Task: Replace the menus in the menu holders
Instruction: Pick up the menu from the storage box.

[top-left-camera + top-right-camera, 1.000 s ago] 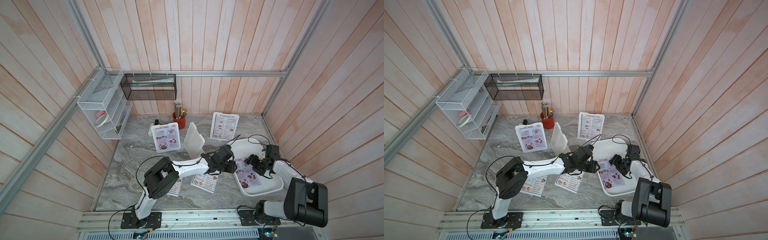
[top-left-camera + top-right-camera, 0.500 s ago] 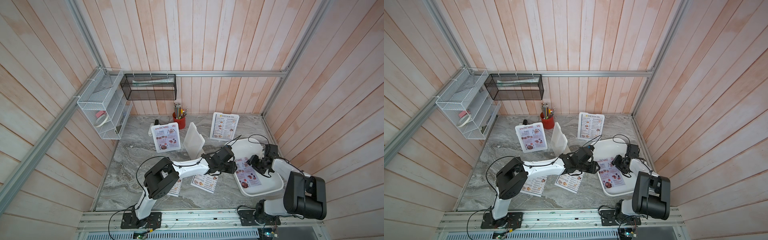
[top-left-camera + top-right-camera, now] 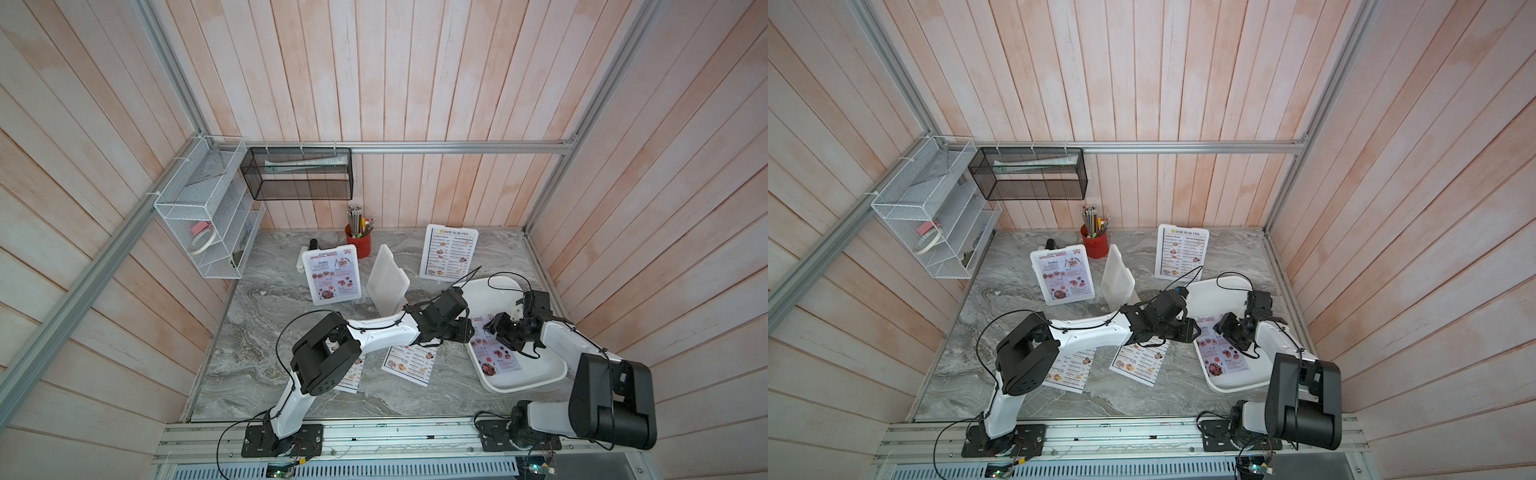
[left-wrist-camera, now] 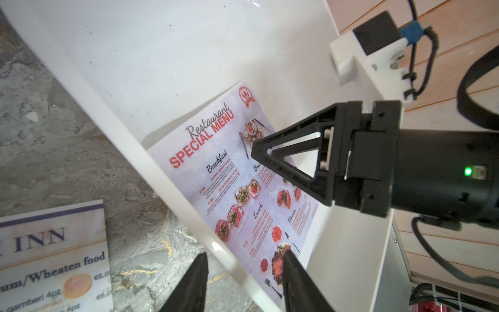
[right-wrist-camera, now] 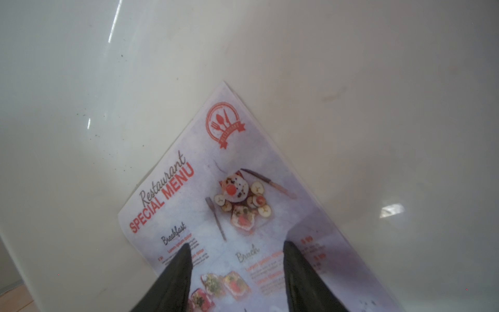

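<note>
**Almost nothing has moved: the special menu still lies flat in the tray**

Compared with a second ago, both arms sit almost where they were in the top views. The special menu [image 5: 229, 162] has not left the floor of the white tray [image 4: 189, 54], where it lies face up close to the tray's near rim.

The right end effector [image 5: 237, 244] points down at the sheet's upper half. Its fingers are apart, with the paper flat between the tips and nothing gripped. I cannot tell whether the tips touch the paper.

The left end effector [image 4: 244, 254] is also open. One finger is over the worktop [image 3: 257, 332] and the other over the sheet, so it straddles the tray's rim without clamping it.

My reading is that the pick-up is still being tried. A thin sheet on a slick tray gives the fingers no edge to catch, so a corner probably has to be slid or levered up first.

- **Done:** the left holder [image 3: 332, 276] already shows a special menu.
- **Waiting:** the empty holder [image 3: 386, 280] stands turned aside between the other two.
- **Still to do:** the far holder [image 3: 449, 253] shows a Dim Sum Inn menu.
- **Already removed:** two Dim Sum Inn sheets [image 3: 409, 359] lie on the worktop by the left arm.
</note>
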{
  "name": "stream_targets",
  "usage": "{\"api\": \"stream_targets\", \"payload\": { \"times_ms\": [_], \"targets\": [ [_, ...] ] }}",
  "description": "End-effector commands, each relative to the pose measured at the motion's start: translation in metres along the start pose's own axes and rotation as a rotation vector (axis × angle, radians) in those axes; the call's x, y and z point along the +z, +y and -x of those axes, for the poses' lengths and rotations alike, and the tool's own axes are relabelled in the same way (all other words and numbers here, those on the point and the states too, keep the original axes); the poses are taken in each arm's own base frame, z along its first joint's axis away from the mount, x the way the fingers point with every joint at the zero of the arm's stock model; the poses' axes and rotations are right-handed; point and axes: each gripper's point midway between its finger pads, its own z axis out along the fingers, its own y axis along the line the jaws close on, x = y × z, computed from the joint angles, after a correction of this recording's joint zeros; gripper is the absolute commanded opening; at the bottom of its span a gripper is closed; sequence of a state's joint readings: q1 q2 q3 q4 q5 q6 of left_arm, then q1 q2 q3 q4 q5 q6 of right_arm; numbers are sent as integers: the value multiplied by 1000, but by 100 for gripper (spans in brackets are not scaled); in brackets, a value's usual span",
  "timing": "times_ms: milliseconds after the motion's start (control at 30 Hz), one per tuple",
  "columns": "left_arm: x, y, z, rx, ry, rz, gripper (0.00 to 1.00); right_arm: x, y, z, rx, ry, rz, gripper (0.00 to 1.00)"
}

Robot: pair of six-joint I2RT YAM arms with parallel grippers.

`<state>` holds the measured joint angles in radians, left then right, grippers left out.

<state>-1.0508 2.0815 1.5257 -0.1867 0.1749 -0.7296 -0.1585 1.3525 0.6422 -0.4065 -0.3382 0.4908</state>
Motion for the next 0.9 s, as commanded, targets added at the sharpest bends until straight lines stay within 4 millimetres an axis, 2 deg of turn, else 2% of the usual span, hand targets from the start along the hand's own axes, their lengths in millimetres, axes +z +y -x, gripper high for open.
{"api": "stream_targets", "payload": {
  "times_ms": [0, 133, 267, 433, 533, 700, 867],
  "targets": [
    [-9, -4, 8, 9, -29, 3, 49, -17, -4, 25, -21, -79, -77, 62],
    [-14, -7, 5, 6, -30, -4, 49, -20, -19, 46, -2, -130, -156, 65],
    [-15, -11, 0, 15, -19, -7, 49, -7, -41, 44, 0, -95, -233, 66],
    [-10, -14, -2, 14, -13, -22, 47, 8, -44, 16, 44, -1, -188, 62],
    [-8, -15, 0, 16, -21, -24, 46, 7, -39, -1, 53, 38, -156, 58],
    [-6, -11, 10, 6, -42, -39, 46, 9, -31, -26, 77, 114, -106, 56],
    [-5, -10, 15, 9, -48, -53, 46, 9, -24, -31, 107, 138, -66, 56]
  ]
}}
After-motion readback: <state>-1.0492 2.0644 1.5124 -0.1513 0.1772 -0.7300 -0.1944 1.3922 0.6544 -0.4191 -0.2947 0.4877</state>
